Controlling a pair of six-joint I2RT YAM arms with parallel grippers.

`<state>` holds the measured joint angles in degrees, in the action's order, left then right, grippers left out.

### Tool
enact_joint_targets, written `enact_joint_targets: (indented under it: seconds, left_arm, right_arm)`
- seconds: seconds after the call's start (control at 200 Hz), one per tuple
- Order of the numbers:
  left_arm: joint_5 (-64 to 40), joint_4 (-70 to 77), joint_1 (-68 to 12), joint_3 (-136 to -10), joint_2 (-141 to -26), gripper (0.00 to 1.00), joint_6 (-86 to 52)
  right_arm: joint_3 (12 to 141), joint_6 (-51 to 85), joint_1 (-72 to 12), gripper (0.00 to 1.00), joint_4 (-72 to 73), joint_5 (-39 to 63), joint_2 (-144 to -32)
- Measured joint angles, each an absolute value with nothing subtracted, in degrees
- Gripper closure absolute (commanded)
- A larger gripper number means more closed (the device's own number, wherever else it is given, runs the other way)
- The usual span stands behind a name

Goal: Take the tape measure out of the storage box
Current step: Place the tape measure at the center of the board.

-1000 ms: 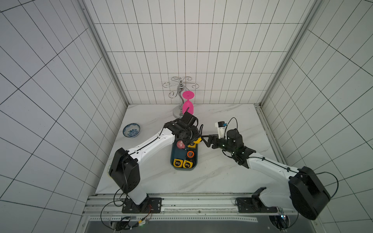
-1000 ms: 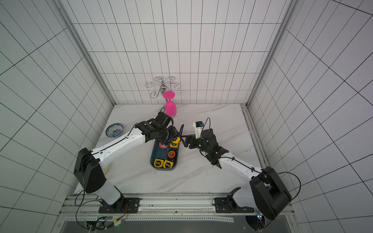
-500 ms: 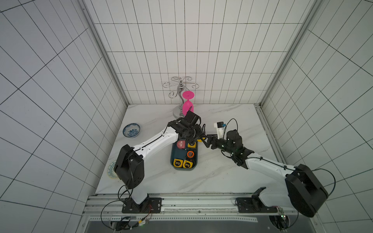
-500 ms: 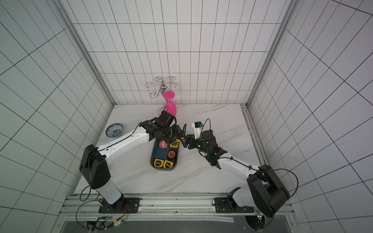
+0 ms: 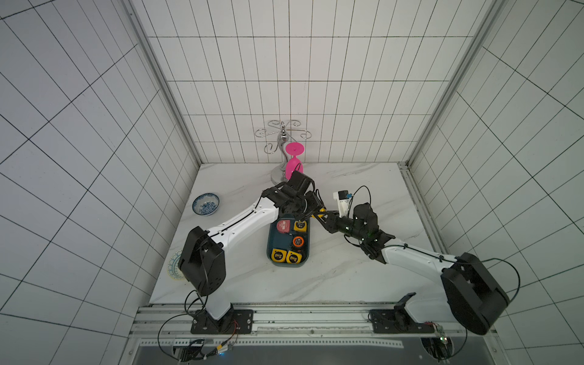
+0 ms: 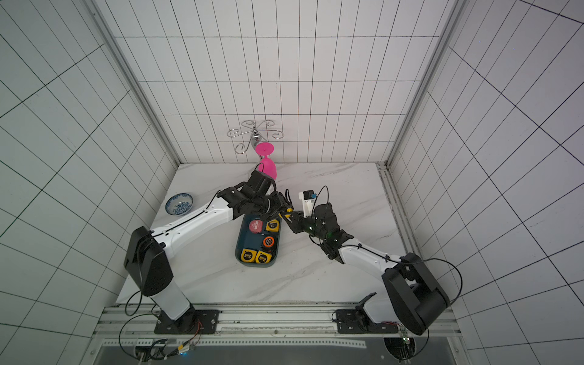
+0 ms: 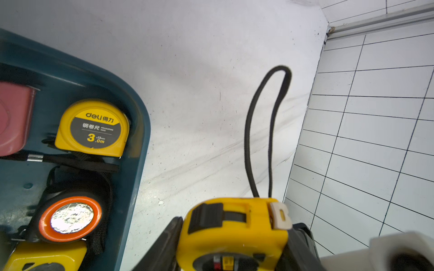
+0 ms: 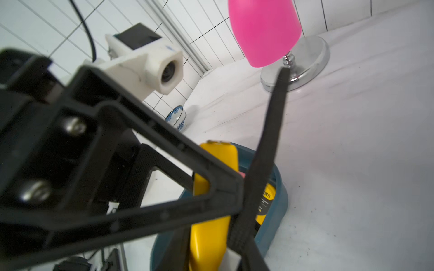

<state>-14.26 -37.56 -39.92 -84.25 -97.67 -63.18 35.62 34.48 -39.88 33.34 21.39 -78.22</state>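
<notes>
Two robot arms meet over a marble tabletop (image 5: 347, 278) with a yellow tape measure (image 7: 234, 225) gripped between them. The left claw (image 5: 311, 210) is clenched on the case from both sides, and the right claw (image 8: 211, 253) is clamped on the same case (its black wrist strap (image 7: 258, 129) loops out past the fingers). The tape measure hangs in the air outside the teal storage box (image 5: 279, 241), just beside its far right corner and over bare marble. Five more measures lie inside the box: a pink one (image 5: 283, 225), a yellow 3-metre one (image 7: 92, 127), a black one with an orange face (image 7: 70, 218) and a yellow pair (image 5: 284, 256) at the near end. A pink goblet (image 5: 294, 161) hangs upside down on a chrome rack (image 5: 282, 132) by the back wall. A blue-patterned bowl (image 5: 206, 204) sits well apart from the box on the left.
</notes>
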Motion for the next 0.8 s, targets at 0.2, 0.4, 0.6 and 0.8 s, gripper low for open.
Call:
enact_joint_targets:
  seconds: [0.2, 0.4, 0.6, 0.8]
  left_arm:
    - [-15.97, -37.01, -39.53, -83.50, -97.67, 0.46, -61.82]
    - [-16.19, -38.85, -38.24, -83.79, -96.86, 0.05, -53.39]
    - [-9.32, -48.77, -34.63, -83.15, -96.07, 0.03, -41.01]
    - [-5.54, -52.45, -34.44, -78.74, -96.07, 0.04, -32.14]
  right_arm:
    - [35.55, 34.72, -38.87, 1.00, 31.81, 21.96, -77.65]
    - [35.42, 35.35, -32.88, 1.00, 26.79, 27.31, -75.92]
    - [35.53, 36.86, -22.00, 1.00, 18.96, 29.63, -75.99]
    - [35.99, 37.93, -16.69, 1.00, 13.54, 33.69, -80.20]
